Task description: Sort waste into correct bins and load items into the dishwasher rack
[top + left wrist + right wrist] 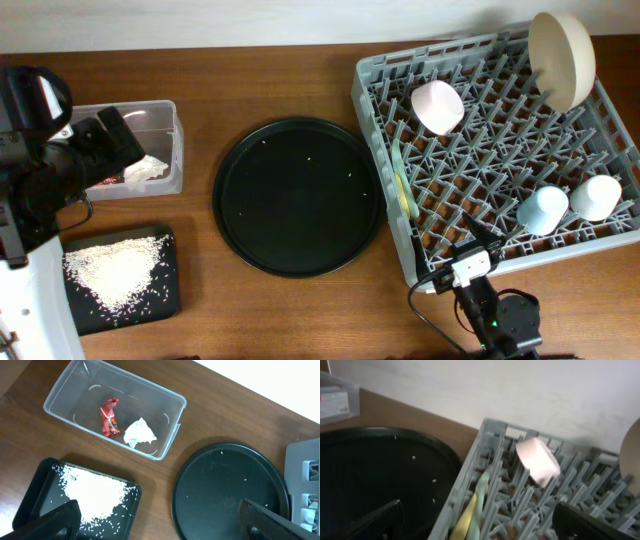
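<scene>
The red snack wrapper (109, 417) and the crumpled white napkin (139, 433) lie in the clear tub (172, 150). The rice heap (108, 270) lies on the flat black tray (165, 295). The grey dishwasher rack (480, 140) holds the cream dish (562, 58) on edge, the pink bowl (438, 106), the light blue cup (543, 209), the white cup (596, 197) and the yellow and pale blue utensils (402, 190). My left gripper (160, 525) is open and empty above the left side of the table. My right gripper (480, 522) is open and empty over the rack's left edge.
The big round black tray (298, 195) sits mid-table with a few stray rice grains on it. The clear tub and flat tray are at the left, the rack at the right. A white wall runs along the table's far edge.
</scene>
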Tool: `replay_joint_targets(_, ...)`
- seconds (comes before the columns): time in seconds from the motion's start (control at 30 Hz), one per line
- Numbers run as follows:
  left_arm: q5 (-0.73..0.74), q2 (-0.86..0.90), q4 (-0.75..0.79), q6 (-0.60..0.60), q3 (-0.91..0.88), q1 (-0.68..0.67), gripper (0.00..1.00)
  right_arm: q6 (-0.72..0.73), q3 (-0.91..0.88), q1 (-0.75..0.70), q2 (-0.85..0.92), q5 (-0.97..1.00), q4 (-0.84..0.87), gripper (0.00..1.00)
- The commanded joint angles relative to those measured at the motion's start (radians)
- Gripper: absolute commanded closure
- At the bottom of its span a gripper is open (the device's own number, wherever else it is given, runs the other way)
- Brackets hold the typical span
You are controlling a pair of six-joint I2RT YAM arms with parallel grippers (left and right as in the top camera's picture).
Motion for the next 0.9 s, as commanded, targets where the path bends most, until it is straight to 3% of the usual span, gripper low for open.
replay_joint_targets(0.0, 0.003, -0.012, 0.000, -0.010, 0.003, -0.001, 0.01, -0.003, -0.008, -0.009, -0.009, -0.002, 0.002, 0.02)
replay_joint_targets(0.87, -0.040, -0.027, -0.009, -0.010, -0.010, -0.014, 0.01, -0.003, -0.008, -0.009, -0.009, -0.002, 0.002, 0.02)
